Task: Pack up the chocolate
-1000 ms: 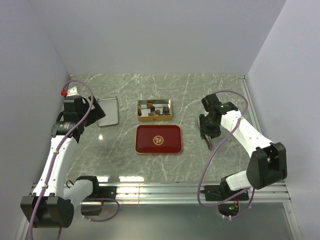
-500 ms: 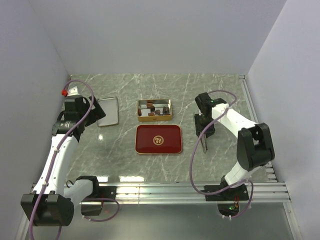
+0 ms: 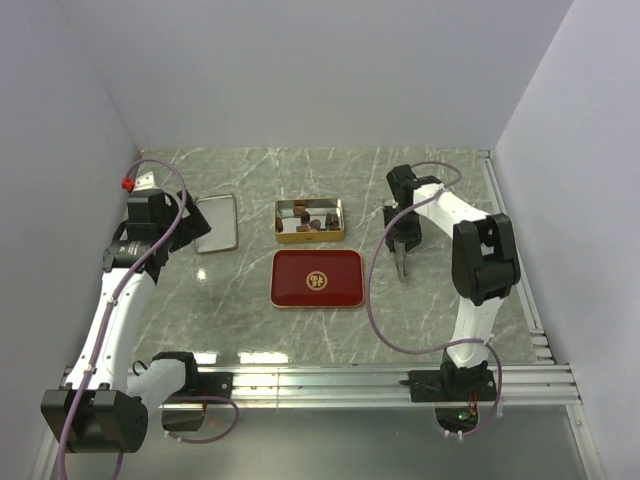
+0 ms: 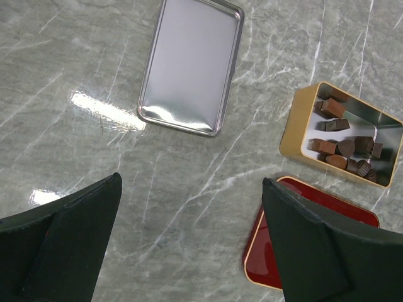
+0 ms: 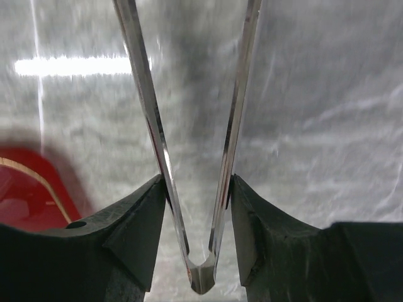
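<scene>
Your right gripper (image 5: 197, 189) pinches the long metal tongs (image 5: 143, 94), well right of the small brown chocolate pieces (image 3: 312, 219) in the gold rectangular tin (image 3: 310, 238); your left gripper (image 4: 189, 189) gapes wide.

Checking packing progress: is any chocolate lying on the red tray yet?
No, the red tray holds no pieces; the chocolate sits in the gold tin.

Lighting is bright, even and overhead, throwing white glare patches on the polished tabletop (image 3: 330, 180) along its near edge. Shadows are soft and short. The right wrist view is blurred, smearing the marble but not the tongs; the other views are sharp.
</scene>
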